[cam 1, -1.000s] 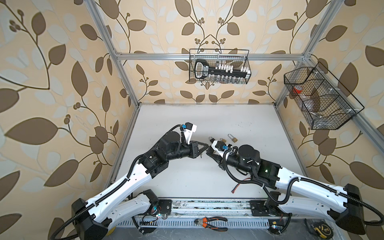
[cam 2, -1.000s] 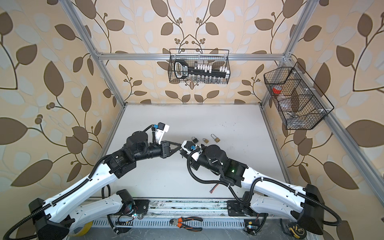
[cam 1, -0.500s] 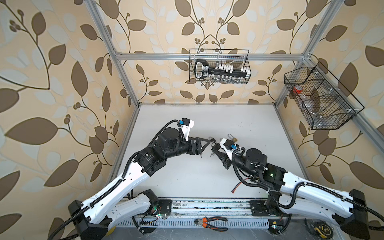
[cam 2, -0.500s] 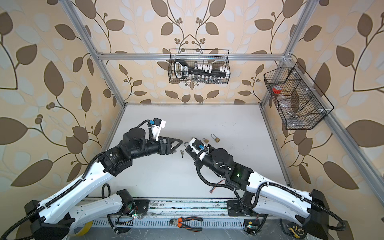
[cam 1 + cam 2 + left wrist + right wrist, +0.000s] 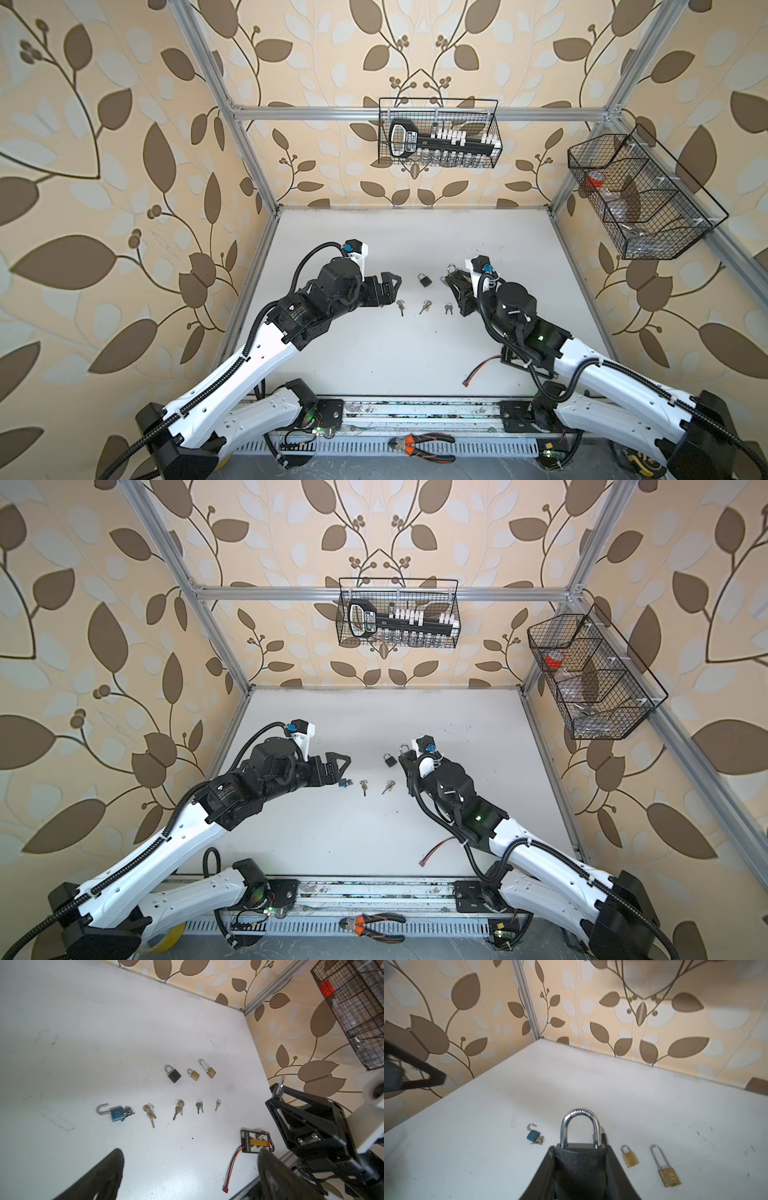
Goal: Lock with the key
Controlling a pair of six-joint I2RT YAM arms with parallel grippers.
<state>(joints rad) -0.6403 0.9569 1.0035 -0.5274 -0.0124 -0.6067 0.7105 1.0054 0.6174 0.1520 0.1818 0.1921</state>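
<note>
The dark padlock sat upright between the fingers of the right gripper. Its body was clamped on both sides, and its silver shackle stood clear above the fingertips with both legs seated in the body. In both top views this gripper was right of the middle of the white worktop, and in the left wrist view it appeared to carry the lock clear of the surface. The left gripper faced it from the other side, its jaws spread wide with nothing between them. A blue padlock lay flat on the worktop just beside that gripper, hidden behind it in one top view. Its shackle was swung open and a key was in its underside, with more metal hanging from the same ring. Four small key bunches lay in a loose row running from the blue padlock toward the right gripper, each apart from its neighbours. Behind that row, nearer the back wall, lay a black padlock, a small brass padlock and a long-shackled brass padlock. All three lay flat with their shackles closed, close together but not touching. A small circuit board with a red-and-black lead rested near the front edge under the right arm. Orange-handled pliers lay on the rail in front of the worktop.
</note>
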